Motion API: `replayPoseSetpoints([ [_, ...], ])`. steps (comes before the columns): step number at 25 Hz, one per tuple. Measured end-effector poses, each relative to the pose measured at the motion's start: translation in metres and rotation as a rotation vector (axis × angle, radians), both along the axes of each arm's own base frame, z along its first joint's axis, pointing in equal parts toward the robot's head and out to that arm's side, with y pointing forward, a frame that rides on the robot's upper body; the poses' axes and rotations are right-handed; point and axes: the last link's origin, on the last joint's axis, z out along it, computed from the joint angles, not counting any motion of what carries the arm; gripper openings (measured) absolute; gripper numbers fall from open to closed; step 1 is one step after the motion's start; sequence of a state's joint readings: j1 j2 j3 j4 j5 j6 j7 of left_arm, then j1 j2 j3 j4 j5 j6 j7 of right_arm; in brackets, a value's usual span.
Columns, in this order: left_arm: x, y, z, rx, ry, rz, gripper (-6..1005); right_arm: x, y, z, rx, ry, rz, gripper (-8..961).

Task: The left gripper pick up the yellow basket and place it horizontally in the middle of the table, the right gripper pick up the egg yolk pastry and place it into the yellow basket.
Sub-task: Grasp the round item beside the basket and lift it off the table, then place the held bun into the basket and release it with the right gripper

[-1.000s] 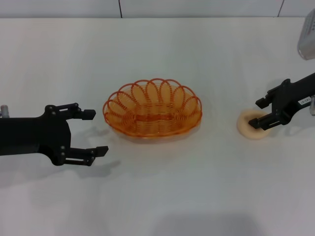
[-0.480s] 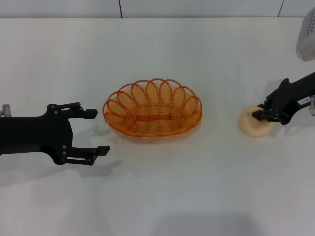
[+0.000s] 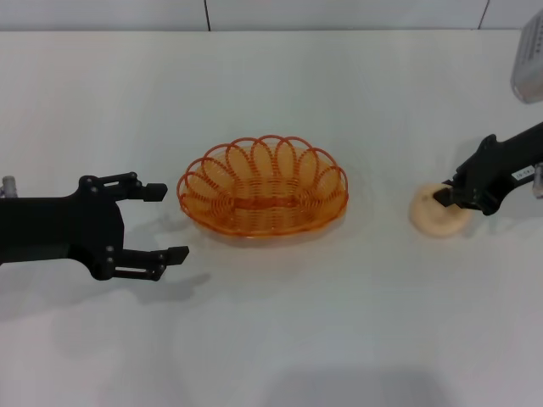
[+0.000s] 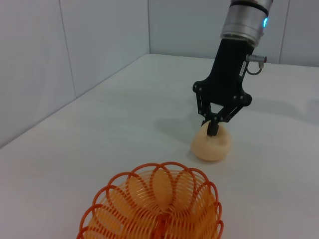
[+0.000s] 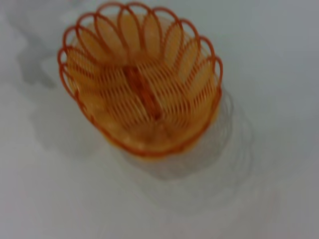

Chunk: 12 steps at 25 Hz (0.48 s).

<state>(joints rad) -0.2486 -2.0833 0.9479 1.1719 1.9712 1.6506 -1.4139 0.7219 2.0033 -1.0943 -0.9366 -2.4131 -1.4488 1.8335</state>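
The yellow basket [image 3: 263, 197] stands lengthwise across the middle of the white table [image 3: 280, 339]; it also shows in the left wrist view [image 4: 154, 211] and the right wrist view [image 5: 142, 84], and it holds nothing. My left gripper [image 3: 168, 222] is open and empty, just left of the basket and apart from it. The egg yolk pastry [image 3: 434, 219] sits at the right side of the table. My right gripper [image 3: 445, 197] is shut on the pastry's top; the left wrist view shows its fingers [image 4: 213, 130] pinching into the pastry [image 4: 212, 147]. I cannot tell whether the pastry is off the table.
The right arm's grey-white joint [image 3: 530, 64] hangs at the right edge. A pale wall [image 3: 254, 13] runs behind the table's back edge. Bare tabletop lies between the basket and the pastry and along the front.
My right gripper's fingers, open around the pastry a second ago, have shut on its top. The pastry has barely shifted. My left gripper has stayed where it was.
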Motion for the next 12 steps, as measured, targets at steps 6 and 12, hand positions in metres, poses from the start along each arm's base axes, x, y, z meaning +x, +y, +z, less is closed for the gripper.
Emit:
replayPoseSetpoints([
  [6, -0.001, -0.002, 0.0, -0.004, -0.001, 0.005, 884, -0.029, 0.001, 0.009, 0.002, 0.076, 0.056, 41],
  [12, -0.007, -0.007, 0.006, 0.011, 0.002, 0.03, 884, -0.072, 0.001, 0.011, -0.016, 0.204, 0.12, 37],
])
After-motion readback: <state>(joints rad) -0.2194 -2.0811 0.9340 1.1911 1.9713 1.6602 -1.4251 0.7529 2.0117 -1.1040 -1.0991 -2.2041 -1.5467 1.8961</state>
